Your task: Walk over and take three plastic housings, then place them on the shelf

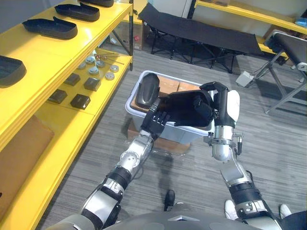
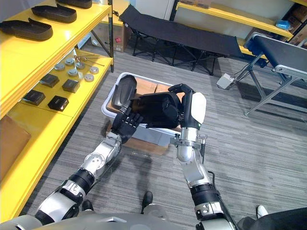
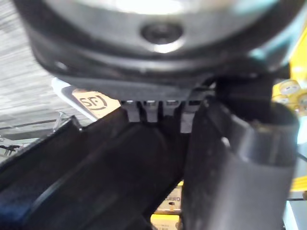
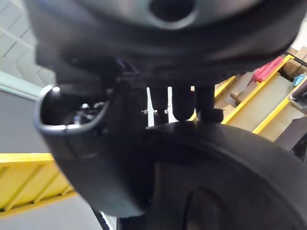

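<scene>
Fingers (image 1: pixel 214 87) of the right hand (image 1: pixel 222 103) curl over the top edge of a black plastic housing (image 1: pixel 189 109). The left hand (image 1: pixel 156 123) meets the same housing at its other end, fingers open against its lower edge and the thumb (image 3: pixel 240 158) standing on the other side of it. The housing hangs between the two hands, above the near side of a bin.

Along the robot's left runs a yellow shelf (image 1: pixel 57 52). A black folding cot (image 1: pixel 201 31) stands on the grey floor beyond the bin. The white bin (image 1: pixel 135 117) sits on the floor just beside the shelf, with brown cartons (image 1: pixel 169 85) inside it. A second dark housing (image 1: pixel 147 88) lies in the bin's left end, close to the left hand. More housings (image 1: pixel 50 28) lie in a row on the shelf's top tier. On the lower tier are small black blocks (image 1: pixel 80 100) and, further along, round metal discs (image 1: pixel 93 71).
</scene>
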Robot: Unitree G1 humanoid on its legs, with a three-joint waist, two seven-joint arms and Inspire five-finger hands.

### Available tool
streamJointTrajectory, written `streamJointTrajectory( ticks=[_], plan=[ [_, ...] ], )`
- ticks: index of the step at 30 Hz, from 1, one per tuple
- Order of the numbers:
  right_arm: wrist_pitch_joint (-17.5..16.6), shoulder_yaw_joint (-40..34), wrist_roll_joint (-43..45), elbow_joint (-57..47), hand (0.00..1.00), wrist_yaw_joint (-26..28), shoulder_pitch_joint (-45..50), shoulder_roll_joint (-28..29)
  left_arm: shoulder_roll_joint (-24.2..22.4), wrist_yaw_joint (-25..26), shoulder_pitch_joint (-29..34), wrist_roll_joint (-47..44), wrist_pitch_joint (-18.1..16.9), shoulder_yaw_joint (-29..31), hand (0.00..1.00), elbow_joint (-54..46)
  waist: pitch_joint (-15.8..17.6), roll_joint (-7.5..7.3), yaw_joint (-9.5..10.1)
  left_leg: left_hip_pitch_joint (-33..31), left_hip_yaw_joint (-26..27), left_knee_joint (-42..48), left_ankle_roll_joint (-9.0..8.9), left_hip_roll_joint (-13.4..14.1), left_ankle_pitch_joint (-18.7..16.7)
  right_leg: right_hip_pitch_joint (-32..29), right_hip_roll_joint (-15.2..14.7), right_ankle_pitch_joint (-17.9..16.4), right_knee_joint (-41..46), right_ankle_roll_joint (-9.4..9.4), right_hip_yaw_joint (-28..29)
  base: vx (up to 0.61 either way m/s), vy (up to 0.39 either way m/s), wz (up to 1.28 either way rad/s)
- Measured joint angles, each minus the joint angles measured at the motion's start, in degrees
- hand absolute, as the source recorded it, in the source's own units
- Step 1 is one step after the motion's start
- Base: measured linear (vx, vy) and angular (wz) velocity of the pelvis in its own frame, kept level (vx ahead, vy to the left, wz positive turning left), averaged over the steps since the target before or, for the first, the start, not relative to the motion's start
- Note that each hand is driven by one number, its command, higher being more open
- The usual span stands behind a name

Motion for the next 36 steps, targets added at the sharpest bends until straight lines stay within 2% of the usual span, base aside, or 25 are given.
streamJointTrajectory(
  ticks=[2,5,8,16,22,26,30,33,36],
  plan=[
    [-0.1,0.0,-0.5,0.0,0.00,0.0,0.1,-0.3,-0.2,0.0,0.1,0.0,0.2,0.0,1.00,0.8,-0.6,1.12,-0.28,0.0,0.0,0.0,0.00,0.0,0.0,0.0,0.0,0.0,0.0,-0.04,-0.2,0.00,0.000,0.00],
    [0.0,0.0,-2.5,0.0,0.00,0.0,0.1,-0.4,-0.6,-0.2,0.1,0.5,1.0,0.0,1.00,1.1,-1.0,1.73,-0.52,0.1,-0.2,0.0,0.13,0.1,0.1,0.0,0.1,0.0,0.0,0.01,-0.4,0.02,-0.003,0.02],
    [0.0,0.1,-4.5,0.1,0.00,-0.7,0.2,-0.4,-0.8,-0.6,0.1,2.4,1.2,0.0,1.00,1.1,-1.0,1.76,-0.62,0.2,-0.2,0.1,0.13,0.1,0.1,0.0,0.0,0.0,0.0,-0.08,-0.5,0.03,0.003,0.00],
    [0.0,0.8,-8.8,0.3,0.00,-6.9,0.1,-2.5,-0.9,-2.5,0.2,4.2,1.3,0.3,1.00,1.1,-1.1,1.68,-0.61,0.9,0.2,0.1,0.03,-0.1,0.1,0.7,-0.1,0.4,0.0,-0.03,-0.5,0.04,0.007,-0.02],
    [0.0,-0.9,-11.0,0.3,0.00,-7.5,-0.2,-2.7,-0.9,-2.9,0.3,4.3,2.6,1.5,1.00,1.1,-1.4,1.72,-0.65,0.9,0.1,0.0,0.17,0.0,0.1,0.5,-0.1,0.1,-0.1,0.17,-0.6,0.00,-0.001,0.01],
    [0.0,-1.7,-12.4,0.1,0.00,-7.5,-0.5,-5.7,-0.9,-3.3,1.9,4.4,3.7,1.8,1.00,1.1,-1.6,1.90,-0.61,0.9,-0.4,0.0,0.16,0.1,0.0,0.7,0.0,-0.4,-0.1,-0.49,-1.2,0.00,-0.002,0.05],
    [0.0,-3.3,-13.3,0.0,0.00,-7.5,-2.5,-7.9,-0.8,-3.4,4.8,3.8,2.8,2.0,1.00,1.1,-2.0,2.48,-0.77,0.8,-0.5,0.0,0.01,0.3,-0.1,0.7,0.1,-0.6,-0.1,-0.70,-1.5,0.01,0.001,0.00],
    [0.0,-4.8,-13.2,0.0,0.00,-7.5,-3.9,-9.2,-0.9,-4.8,5.4,-0.8,-0.2,2.9,1.00,1.1,-2.0,2.53,-0.76,0.8,-0.6,0.0,-0.11,0.6,-0.2,0.8,0.1,-0.7,-0.1,-0.90,-1.9,0.04,0.002,0.03],
    [0.0,-5.6,-13.2,0.0,0.00,-7.5,-4.7,-9.3,-1.1,-9.2,5.4,-7.0,-4.1,6.2,1.00,0.5,-2.1,2.52,-0.99,0.8,-0.6,0.1,-0.26,1.0,-0.2,0.8,0.4,-0.8,-0.1,-0.74,-2.1,0.05,-0.003,0.00]
  ],
)
